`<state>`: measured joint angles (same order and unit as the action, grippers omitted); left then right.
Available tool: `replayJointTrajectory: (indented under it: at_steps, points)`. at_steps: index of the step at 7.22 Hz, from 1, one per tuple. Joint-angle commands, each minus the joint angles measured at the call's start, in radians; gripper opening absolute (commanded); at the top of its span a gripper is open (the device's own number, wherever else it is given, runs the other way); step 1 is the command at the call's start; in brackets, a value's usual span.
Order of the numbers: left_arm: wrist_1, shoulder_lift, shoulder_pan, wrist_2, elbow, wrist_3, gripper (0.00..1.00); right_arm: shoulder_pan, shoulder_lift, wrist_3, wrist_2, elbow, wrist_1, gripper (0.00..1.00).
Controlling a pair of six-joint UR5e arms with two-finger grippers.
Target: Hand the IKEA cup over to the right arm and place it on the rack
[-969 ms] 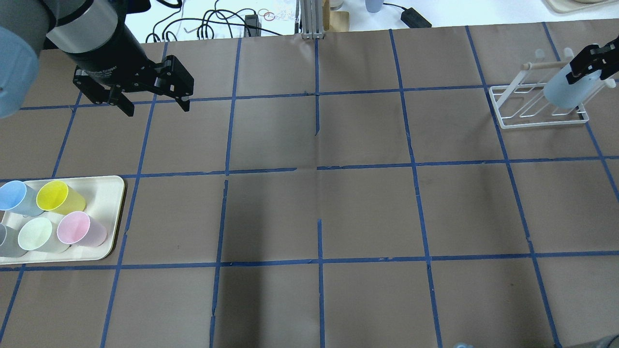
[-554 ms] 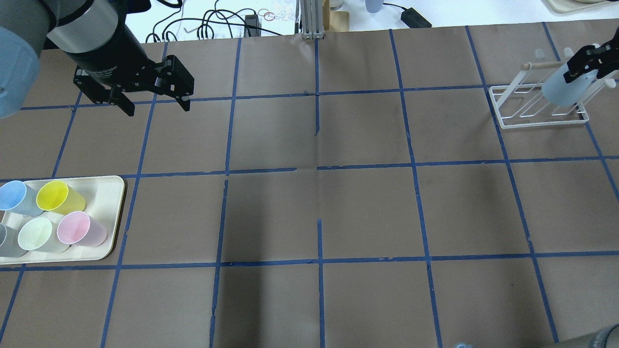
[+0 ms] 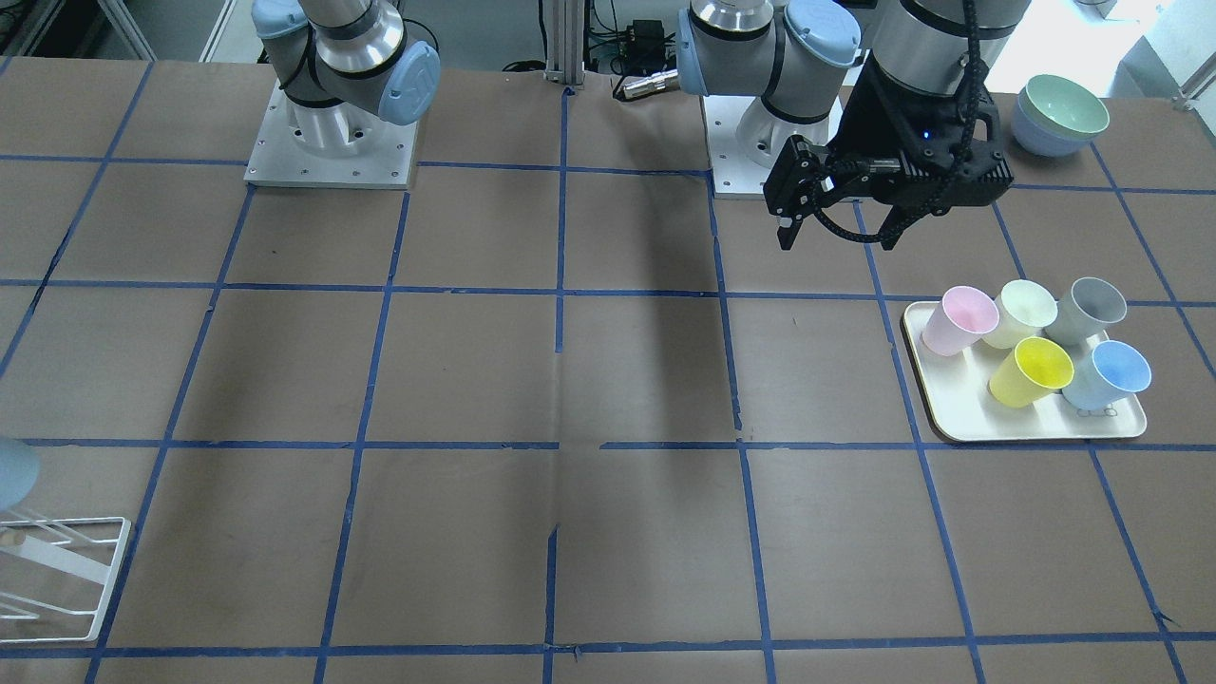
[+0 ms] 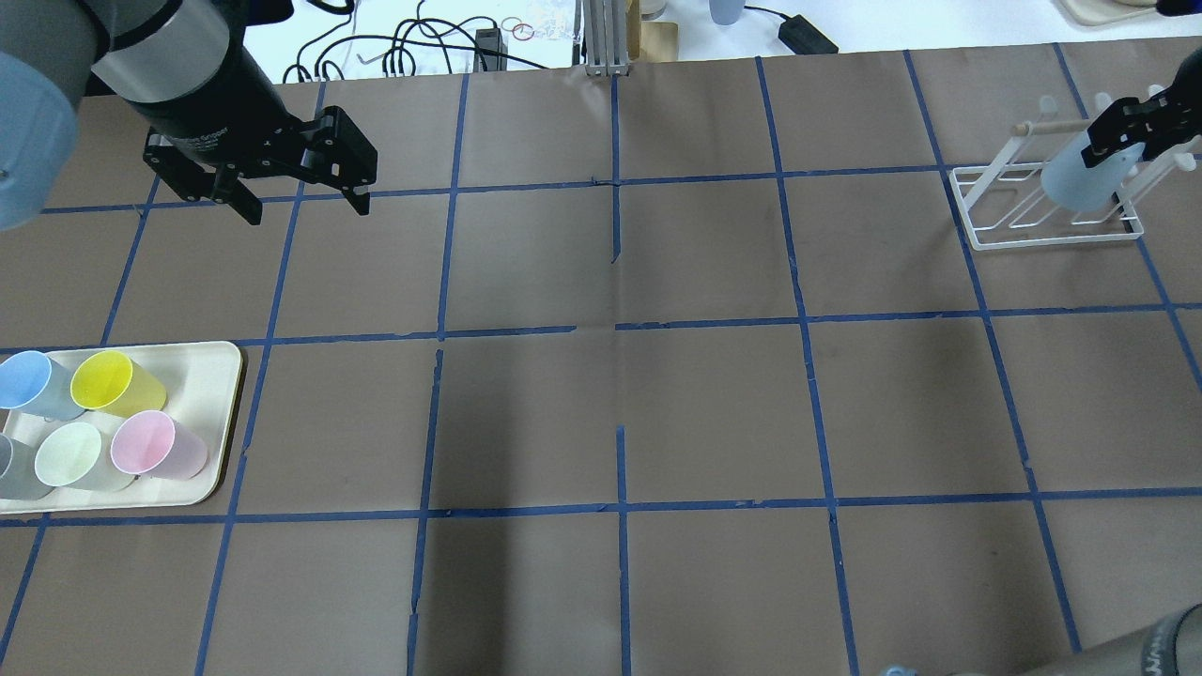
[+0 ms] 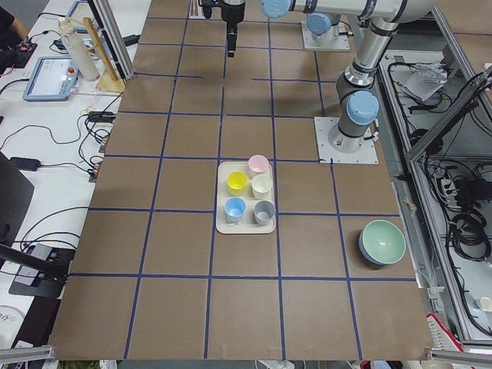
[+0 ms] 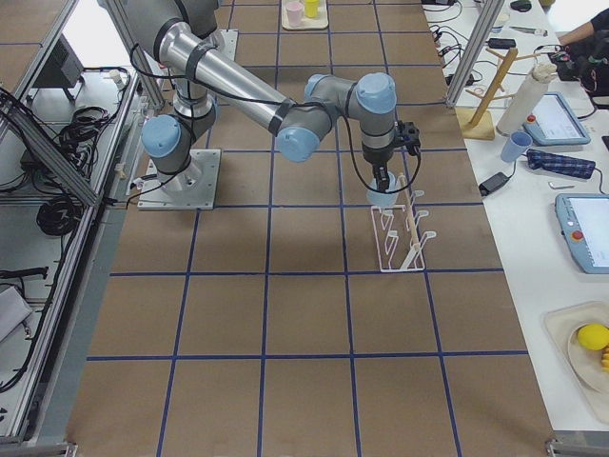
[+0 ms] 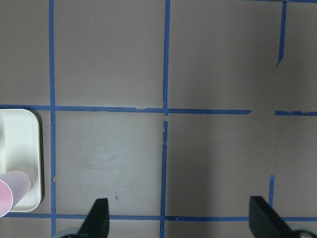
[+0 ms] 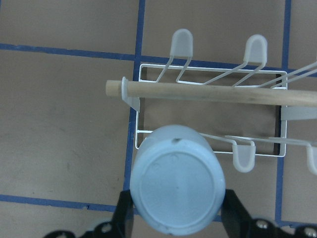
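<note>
My right gripper (image 4: 1127, 131) is shut on the light blue IKEA cup (image 4: 1078, 178). It holds the cup upside down, just above the white wire rack (image 4: 995, 235) at the table's far right. In the right wrist view the cup's base (image 8: 176, 186) faces the camera between the fingers (image 8: 124, 215). The rack's wooden rod (image 8: 213, 92) and the rack's wires (image 8: 208, 74) lie just beyond it. The cup (image 6: 383, 197) over the rack (image 6: 404, 238) also shows in the exterior right view. My left gripper (image 4: 307, 213) is open and empty, high over the far left; the left wrist view (image 7: 181, 218) shows it too.
A cream tray (image 4: 211, 376) at the left edge holds a twin blue cup (image 4: 33, 385), a yellow cup (image 4: 113, 380), a pink cup (image 4: 155, 446) and pale green and grey ones. Stacked bowls (image 3: 1059, 114) sit near the left arm's base. Cables lie beyond the far edge.
My right gripper has moved a little to the left with the blue cup, over the rack. The left arm has not moved.
</note>
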<state>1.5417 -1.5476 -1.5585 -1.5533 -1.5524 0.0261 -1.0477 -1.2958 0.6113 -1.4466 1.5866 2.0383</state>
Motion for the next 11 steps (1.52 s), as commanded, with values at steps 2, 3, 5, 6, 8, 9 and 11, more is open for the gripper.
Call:
replayJointTrajectory:
  at_steps: [2, 3, 5, 6, 8, 9, 11]
  points:
    - [0.000, 0.001, 0.000, 0.001, 0.000, 0.000, 1.00, 0.000, 0.039, -0.007, 0.000, 0.003, 0.005, 0.08]
    - [0.000, 0.001, 0.000, 0.001, 0.000, 0.000, 1.00, 0.000, 0.042, -0.008, 0.000, 0.007, 0.005, 0.08]
    - [0.000, 0.001, 0.000, 0.001, 0.000, 0.000, 1.00, 0.000, 0.062, -0.008, 0.000, 0.007, 0.008, 0.09]
    - [0.000, 0.001, 0.000, 0.001, 0.000, 0.000, 1.00, 0.000, 0.075, -0.010, -0.001, 0.007, 0.025, 0.10]
    - [0.000, 0.001, 0.000, 0.001, 0.000, 0.000, 1.00, 0.000, 0.079, -0.012, -0.001, 0.007, 0.025, 0.14]
    - [0.000, 0.001, 0.000, 0.001, 0.000, 0.000, 1.00, 0.000, 0.085, -0.012, -0.001, 0.009, 0.026, 0.18]
    - [0.000, 0.003, 0.000, 0.001, 0.000, 0.000, 1.00, 0.000, 0.090, -0.013, 0.000, 0.009, 0.026, 0.59]
